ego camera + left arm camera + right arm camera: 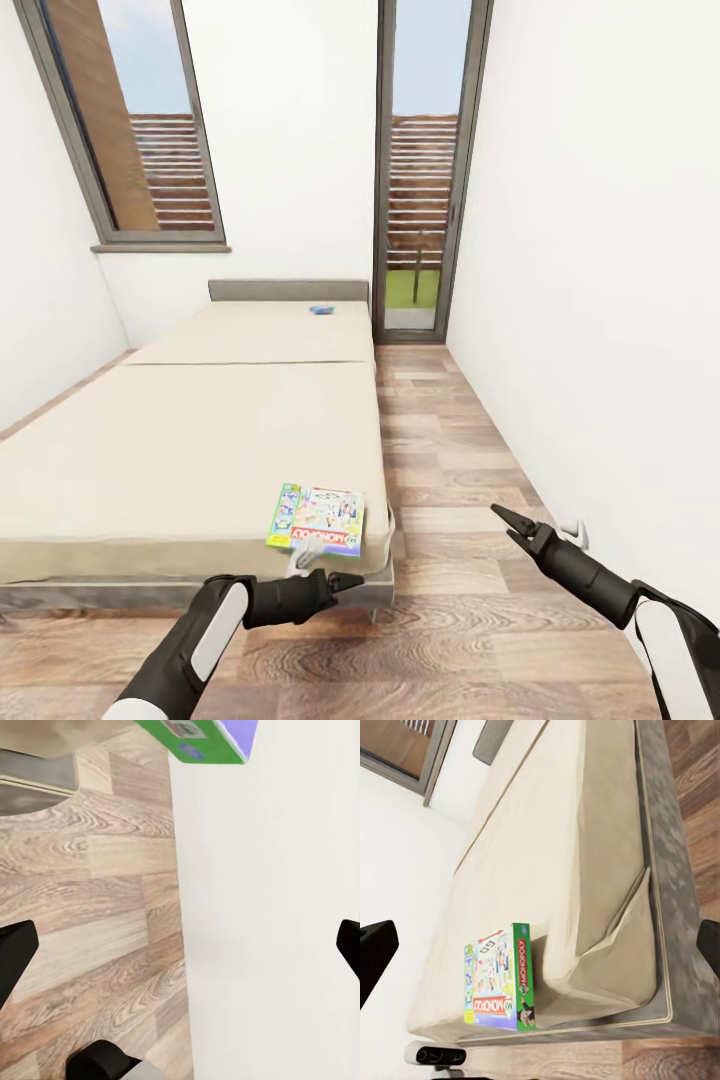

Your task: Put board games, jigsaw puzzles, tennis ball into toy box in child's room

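Blue board game (321, 310) at bed's (180, 440) far end

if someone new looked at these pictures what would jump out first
The bright Monopoly box catches the eye first, lying flat at the near right corner of the cream bed. Far off near the headboard sits a small blue box, close to the bed's right edge. Both arms reach forward low over the wood floor, the left end effector just short of the bed's near corner and the right end effector out over the planks by the white wall.
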{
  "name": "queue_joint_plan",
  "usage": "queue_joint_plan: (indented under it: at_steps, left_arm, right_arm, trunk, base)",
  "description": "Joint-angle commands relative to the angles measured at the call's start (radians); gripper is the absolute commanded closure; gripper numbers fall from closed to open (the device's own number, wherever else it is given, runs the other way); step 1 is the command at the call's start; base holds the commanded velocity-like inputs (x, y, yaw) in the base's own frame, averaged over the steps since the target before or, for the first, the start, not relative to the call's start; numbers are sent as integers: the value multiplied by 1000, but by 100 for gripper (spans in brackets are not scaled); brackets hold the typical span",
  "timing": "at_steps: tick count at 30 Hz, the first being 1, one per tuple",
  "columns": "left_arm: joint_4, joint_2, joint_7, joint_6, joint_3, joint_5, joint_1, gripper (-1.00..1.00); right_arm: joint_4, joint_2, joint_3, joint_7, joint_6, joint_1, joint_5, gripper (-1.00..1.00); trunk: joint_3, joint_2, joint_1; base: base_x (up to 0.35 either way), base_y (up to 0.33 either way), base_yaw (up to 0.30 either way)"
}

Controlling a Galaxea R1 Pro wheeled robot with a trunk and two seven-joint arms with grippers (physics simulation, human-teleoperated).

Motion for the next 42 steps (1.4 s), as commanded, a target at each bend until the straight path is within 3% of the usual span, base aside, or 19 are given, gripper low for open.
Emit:
queue_joint_plan:
  at_steps: [1, 14, 21, 25, 32, 36, 42]
  left_arm:
    - [0, 0, -4, 5, 1, 2, -1, -100]
    - [0, 32, -131, 10, 0, 1, -1, -100]
    - [-5, 65, -183, 35, 1, 1, -6, -100]
    - [-6, 83, -203, 45, 1, 2, -18, -100]
    - [-6, 113, -297, 60, 2, 1, -28, -100]
    - [-5, 116, -330, 60, 2, 1, -29, -100]
    - [-5, 115, -346, 59, 4, 7, -30, -100]
  right_arm:
    - [0, 0, -2, 4, 6, -1, 1, -100]
    - [0, -2, -7, 11, 7, 0, -5, -100]
    - [0, -2, -7, 17, 7, 1, -8, -100]
    - [0, -2, -8, 18, 7, 2, -9, -100]
    - [0, -2, -8, 19, 8, 2, -10, -100]
    - [0, -2, -8, 19, 8, 2, -11, -100]
    - [0, -2, -7, 20, 8, 1, -11, -100]
  trunk:
    - [-4, -8, 4]
    - [-45, -99, 54]
    - [-67, -148, 80]
    - [-82, -149, 82]
    - [-109, -150, 85]
    - [-125, -151, 87]
    - [-125, -151, 87]
  base:
    - [0, 0, 0]
    - [0, 0, 0]
    - [0, 0, 0]
    - [0, 0, 0]
    - [0, 0, 0]
    - [0, 0, 0]
    - [0, 0, 0]
